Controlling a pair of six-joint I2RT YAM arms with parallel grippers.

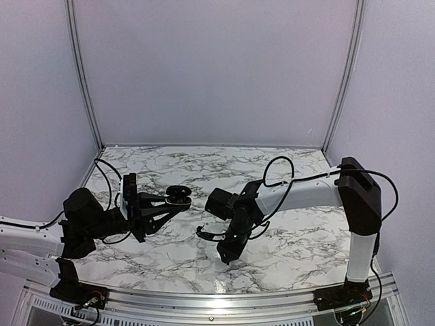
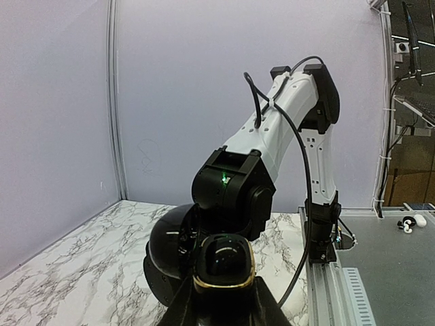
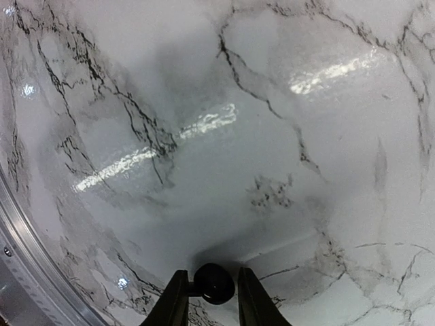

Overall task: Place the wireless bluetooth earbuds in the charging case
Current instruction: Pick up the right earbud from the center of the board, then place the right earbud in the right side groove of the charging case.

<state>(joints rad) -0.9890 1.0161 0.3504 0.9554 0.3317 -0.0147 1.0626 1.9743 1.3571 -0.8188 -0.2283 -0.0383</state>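
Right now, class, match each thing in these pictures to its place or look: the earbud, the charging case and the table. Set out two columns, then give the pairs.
Things:
1. earbud
2. charging case
3. table

Place or look:
A. marbled white and grey
B. gripped in the left claw
C. between the fingers of the right claw

Pairs: 1-C; 2-B; 3-A

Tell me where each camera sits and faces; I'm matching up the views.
Top external: above and behind, looking down on the marble table; left arm and right arm show.
Left wrist: faces the right arm; left gripper holds a gold-rimmed object.
Right wrist: looks down; right gripper flanks an earbud.
Shared: first two show the right arm.
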